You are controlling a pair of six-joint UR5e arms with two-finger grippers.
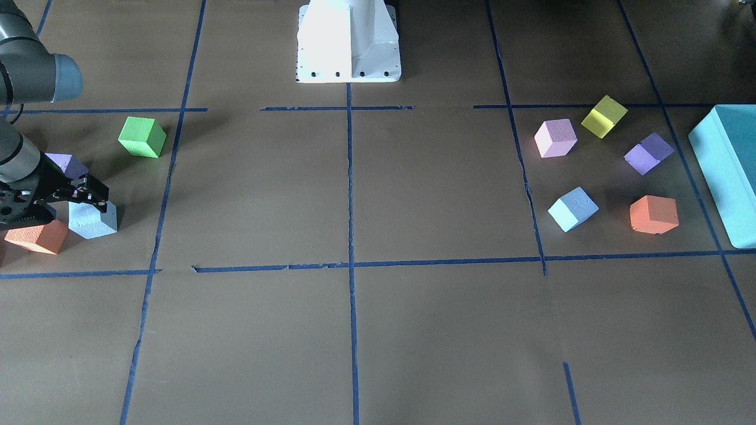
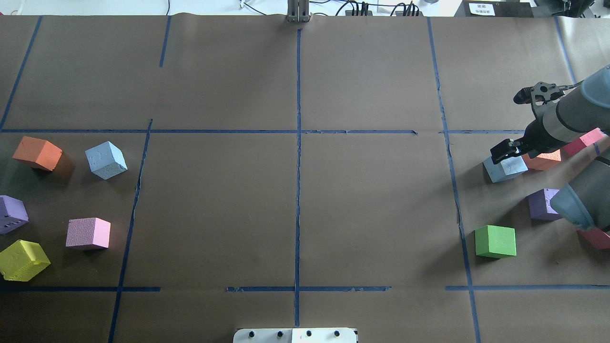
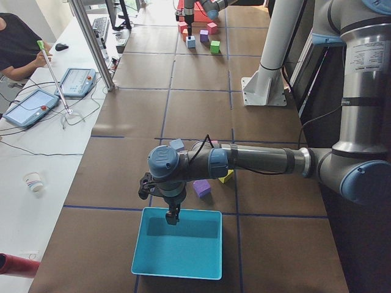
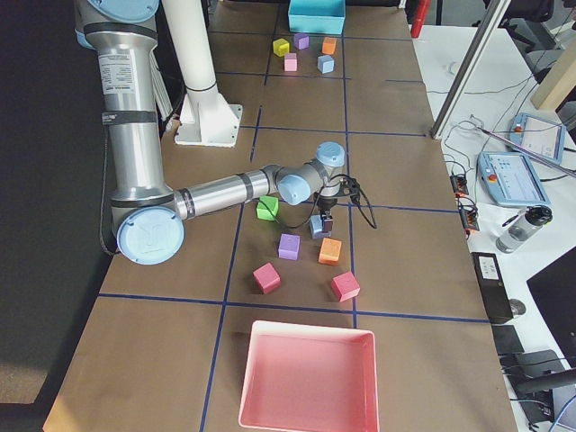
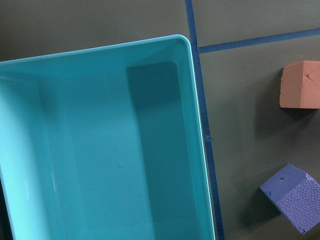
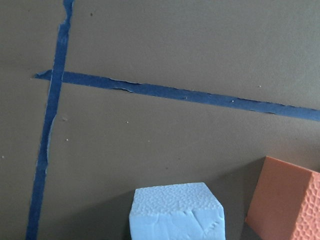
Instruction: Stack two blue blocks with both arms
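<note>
Overhead exterior view: we see the right arm (image 2: 569,116) reaching down low over the first blue block (image 2: 505,169). The block sits on the tabletop (image 2: 295,214) close to the edge on the robot's right, with an orange cube (image 2: 543,161) just beside it.
Right jaws: they hang at the top of that block. We cannot tell whether they are spread around it or already pinching it, because the right wrist view shows only the block and no fingertip.
Partner block: the second blue block (image 2: 106,160) lies free near the opposite edge, on the robot's left, well apart from the first.
Left arm: the left arm (image 3: 256,160) holds its jaws over the turquoise box (image 3: 177,244) at that end of the tabletop. Only the side view shows them, so we cannot tell their state.
Handling: we judge both blocks to be light foam, soft enough to dent under a hard squeeze. Their grainy faces should grip well and are unlikely to slip.
Where to hold: we would take two opposite side faces, about mid-height, with the jaws square to them. The block sits turned against the tape lines, so the wrist should match that turn.
Caution: we would choose the pair of faces clear of the orange cube, so that neither jaw nudges it.
</note>
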